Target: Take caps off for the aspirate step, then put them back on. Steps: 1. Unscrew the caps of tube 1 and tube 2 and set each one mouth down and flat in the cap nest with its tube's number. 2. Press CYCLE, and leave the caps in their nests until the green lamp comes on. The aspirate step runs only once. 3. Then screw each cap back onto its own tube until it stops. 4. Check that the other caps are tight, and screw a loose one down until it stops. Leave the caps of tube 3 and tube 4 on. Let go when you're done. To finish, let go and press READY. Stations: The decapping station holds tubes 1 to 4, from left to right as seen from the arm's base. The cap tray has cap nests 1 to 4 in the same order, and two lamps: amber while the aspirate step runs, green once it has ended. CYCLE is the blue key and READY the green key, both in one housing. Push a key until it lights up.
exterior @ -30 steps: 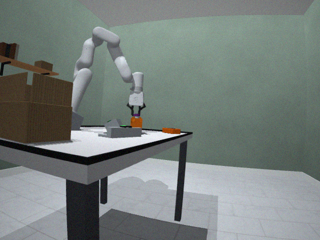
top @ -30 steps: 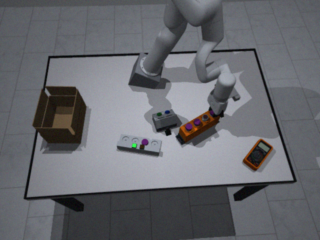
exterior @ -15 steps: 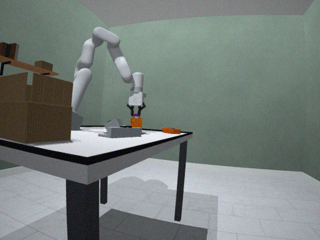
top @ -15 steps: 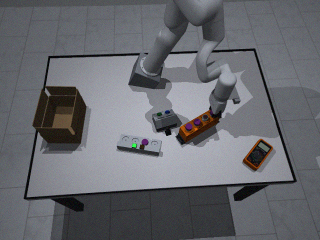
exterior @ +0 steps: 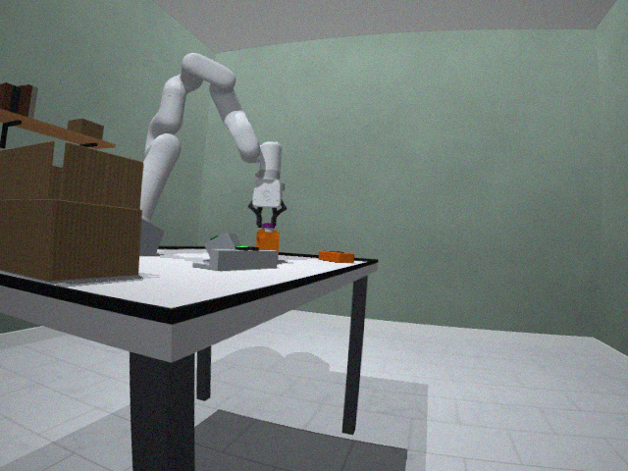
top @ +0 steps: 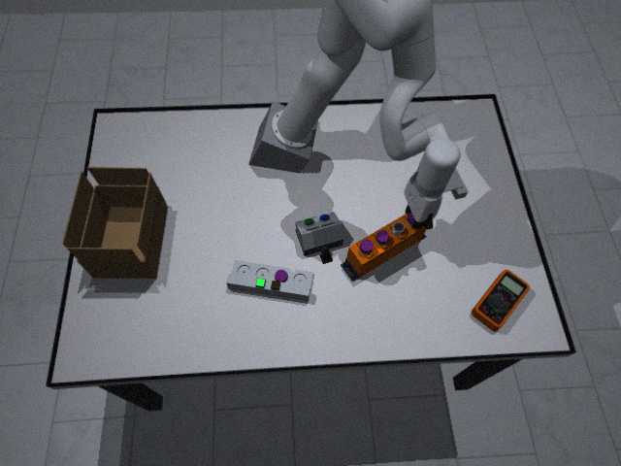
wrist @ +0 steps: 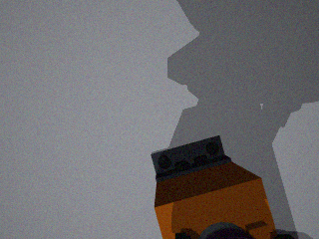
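Note:
The orange decapping station [top: 385, 244] lies at the table's right middle. My gripper [top: 417, 222] stands upright over its end nearest the arm's right side. The fingers sit around the purple cap of tube 1 [top: 410, 218], slightly opened off it; the side view [exterior: 267, 223] shows the cap between them. Tube 2 [top: 400, 228] is uncapped. Tubes 3 [top: 382, 236] and 4 [top: 366, 246] carry purple caps. One purple cap [top: 280, 274] sits in a nest of the grey cap tray [top: 271, 281], whose green lamp [top: 260, 282] is lit. The wrist view shows the station's end [wrist: 214, 199].
The grey key housing [top: 320, 233] with the blue key [top: 324, 217] and green key [top: 309, 220] stands left of the station. An open cardboard box [top: 114, 220] is at the far left. An orange multimeter [top: 500, 299] lies at the front right.

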Robot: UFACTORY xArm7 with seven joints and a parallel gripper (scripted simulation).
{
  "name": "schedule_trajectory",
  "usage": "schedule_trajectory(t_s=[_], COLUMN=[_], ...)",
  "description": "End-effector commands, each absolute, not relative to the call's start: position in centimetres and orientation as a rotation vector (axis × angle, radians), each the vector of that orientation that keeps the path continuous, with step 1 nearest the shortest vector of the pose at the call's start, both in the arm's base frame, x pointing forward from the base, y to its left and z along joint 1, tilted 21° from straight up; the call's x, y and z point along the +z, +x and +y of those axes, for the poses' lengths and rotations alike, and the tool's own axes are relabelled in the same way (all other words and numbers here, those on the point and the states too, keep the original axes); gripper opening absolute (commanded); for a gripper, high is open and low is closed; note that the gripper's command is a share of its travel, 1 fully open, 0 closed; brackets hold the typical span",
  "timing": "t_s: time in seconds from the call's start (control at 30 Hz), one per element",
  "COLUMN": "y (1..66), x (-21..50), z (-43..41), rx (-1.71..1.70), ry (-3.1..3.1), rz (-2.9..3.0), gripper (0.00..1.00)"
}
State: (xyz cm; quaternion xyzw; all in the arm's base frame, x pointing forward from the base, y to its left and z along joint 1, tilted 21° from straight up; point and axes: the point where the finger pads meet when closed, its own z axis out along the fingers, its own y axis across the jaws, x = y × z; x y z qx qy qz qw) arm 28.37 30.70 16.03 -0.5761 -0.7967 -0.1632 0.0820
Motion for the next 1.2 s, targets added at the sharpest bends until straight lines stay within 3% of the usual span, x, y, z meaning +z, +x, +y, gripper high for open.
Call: schedule_trajectory(t_s=[0.0,0.37,0.7,0.73,1.17], y=[28.49,28.48,28.49,28.49,28.5], x=[16.21,16.21,16.21,16.2,16.2], z=[30.75,30.74,30.74,30.74,30.74], rx=[-0.519,-0.566,-0.571,-0.571,-0.571], ry=[-1.527,-0.96,-0.869,-0.869,-0.87], rz=[-2.531,-2.871,-2.912,-2.912,-2.912], gripper=[0.46,0.46,0.46,0.0,0.0])
